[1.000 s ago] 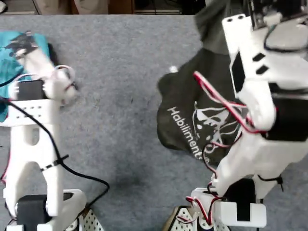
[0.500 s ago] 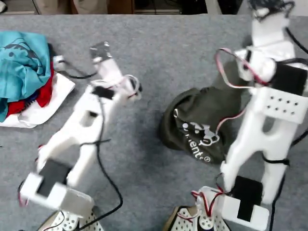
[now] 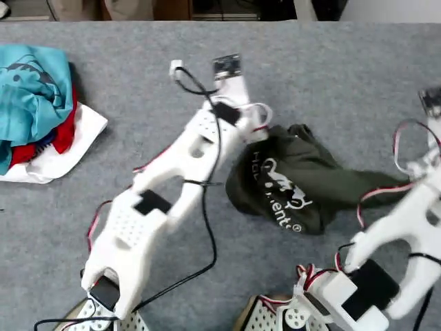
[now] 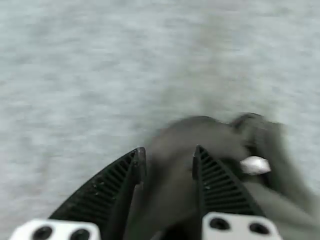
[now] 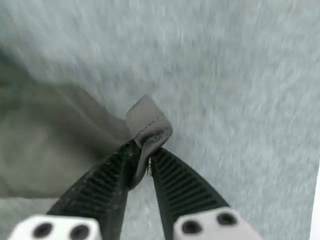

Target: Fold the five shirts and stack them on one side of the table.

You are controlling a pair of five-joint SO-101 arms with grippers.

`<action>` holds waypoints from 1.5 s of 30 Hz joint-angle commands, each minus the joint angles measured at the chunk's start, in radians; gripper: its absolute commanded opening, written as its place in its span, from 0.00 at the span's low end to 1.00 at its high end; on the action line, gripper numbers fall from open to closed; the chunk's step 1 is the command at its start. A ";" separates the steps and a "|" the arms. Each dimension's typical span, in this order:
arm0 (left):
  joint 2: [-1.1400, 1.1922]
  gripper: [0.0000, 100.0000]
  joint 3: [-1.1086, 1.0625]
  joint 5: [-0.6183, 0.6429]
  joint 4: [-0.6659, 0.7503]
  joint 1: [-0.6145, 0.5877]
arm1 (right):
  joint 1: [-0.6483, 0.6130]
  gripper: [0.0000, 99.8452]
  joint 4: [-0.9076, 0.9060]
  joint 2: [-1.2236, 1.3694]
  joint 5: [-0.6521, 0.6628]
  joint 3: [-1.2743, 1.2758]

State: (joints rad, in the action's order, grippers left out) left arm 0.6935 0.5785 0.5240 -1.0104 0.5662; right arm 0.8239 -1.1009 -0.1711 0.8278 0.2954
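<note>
At the lower right of the high view, the right gripper (image 5: 144,157) is pinched closed on a small fold of the dark green shirt (image 3: 296,183). The shirt lies crumpled right of centre on the grey bench (image 3: 138,76), with one part drawn out toward the right edge. The left gripper (image 4: 169,160) hangs over the shirt's upper left edge, jaws partly apart, clasping nothing. At the far upper left lies a heap: a teal shirt (image 3: 31,89), a red shirt (image 3: 65,132) and a white shirt (image 3: 65,157).

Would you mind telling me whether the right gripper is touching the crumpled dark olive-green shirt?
Touching. The right wrist view shows the right gripper pinching a folded edge of the dark olive-green shirt between its ribbed jaws.
</note>
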 commanded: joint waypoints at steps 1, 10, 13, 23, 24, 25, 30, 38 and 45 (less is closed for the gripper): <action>0.074 0.17 0.288 0.009 -0.044 0.063 | 0.084 0.00 0.114 0.001 0.086 0.104; 0.435 0.17 0.715 0.008 -0.035 0.149 | 0.101 0.00 0.229 0.001 0.126 0.272; 0.549 0.17 0.842 0.008 -0.011 0.152 | 0.096 0.00 0.244 0.001 0.126 0.309; 0.639 0.17 1.100 0.071 -0.083 0.155 | 0.096 0.00 0.242 0.001 0.126 0.328; 0.633 0.17 1.096 0.086 -0.071 0.155 | 0.096 0.00 0.241 0.001 0.126 0.328; 0.624 0.17 1.086 0.092 -0.058 0.155 | 0.094 0.00 0.239 0.001 0.126 0.328; 0.644 0.17 0.916 0.091 0.078 0.160 | 0.090 0.00 0.238 0.001 0.124 0.329; 0.631 0.16 0.825 0.012 0.074 0.176 | 0.079 0.00 0.238 -0.001 0.124 0.329; 0.622 0.02 0.818 -0.064 -0.046 0.147 | 0.079 0.00 0.238 -0.001 0.124 0.329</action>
State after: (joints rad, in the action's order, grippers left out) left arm 1.3579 1.3947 0.4718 -1.0058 0.7350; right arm 0.9068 -0.8769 -0.1711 0.9429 0.6237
